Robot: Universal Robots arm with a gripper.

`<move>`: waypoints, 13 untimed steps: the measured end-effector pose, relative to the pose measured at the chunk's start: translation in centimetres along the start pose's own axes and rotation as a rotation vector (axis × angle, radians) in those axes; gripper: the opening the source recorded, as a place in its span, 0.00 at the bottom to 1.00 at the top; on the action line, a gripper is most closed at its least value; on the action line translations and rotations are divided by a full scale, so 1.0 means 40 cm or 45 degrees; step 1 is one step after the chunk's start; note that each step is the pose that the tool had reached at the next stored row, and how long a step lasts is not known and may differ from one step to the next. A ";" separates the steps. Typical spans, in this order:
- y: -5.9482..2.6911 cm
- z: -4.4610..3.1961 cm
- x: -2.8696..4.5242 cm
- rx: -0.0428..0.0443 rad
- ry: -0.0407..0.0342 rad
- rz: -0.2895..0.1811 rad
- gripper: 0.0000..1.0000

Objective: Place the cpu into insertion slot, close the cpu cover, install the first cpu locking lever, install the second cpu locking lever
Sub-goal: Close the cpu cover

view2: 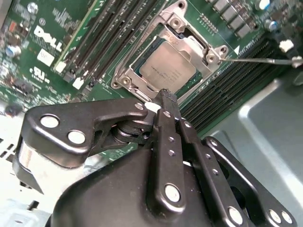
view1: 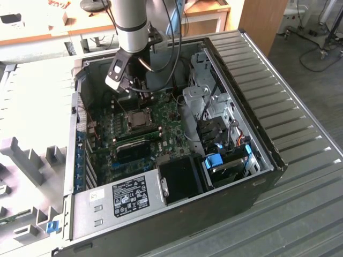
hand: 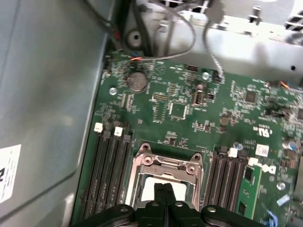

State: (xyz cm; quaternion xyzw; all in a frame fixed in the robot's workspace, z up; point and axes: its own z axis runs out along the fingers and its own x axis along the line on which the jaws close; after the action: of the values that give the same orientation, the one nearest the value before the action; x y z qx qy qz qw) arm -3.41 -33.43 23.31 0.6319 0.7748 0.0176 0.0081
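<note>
The tool [view2: 165, 96] was seen clenched, its fingertips [hand: 157, 190] pressed together with nothing gripped between them, so it was judged to be used as a pusher rather than a grasper. It was held right at the edge of the cpu cover [view2: 201, 49]; whether contact was made could not be told. The cover lay folded down over the cpu [view2: 165, 68], which was already seated flat in the insertion slot [view2: 122, 82], directly beyond the tips. A thin wire locking lever [view2: 258, 60] was seen standing out from the far corner of the slot, apparently not latched. For the step to be done well, pressure would best be put on the metal frame or the lever, never on the chip's lid, and applied straight and gently, with the memory slots [view2: 222, 90] beside the socket kept untouched.
</note>
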 end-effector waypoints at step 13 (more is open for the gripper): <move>0.000 0.001 0.000 0.004 0.0078 -0.302 0.11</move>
State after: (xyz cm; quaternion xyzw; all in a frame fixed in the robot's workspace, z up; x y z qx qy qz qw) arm -3.41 -33.43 23.25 0.5359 0.8441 0.0173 0.0068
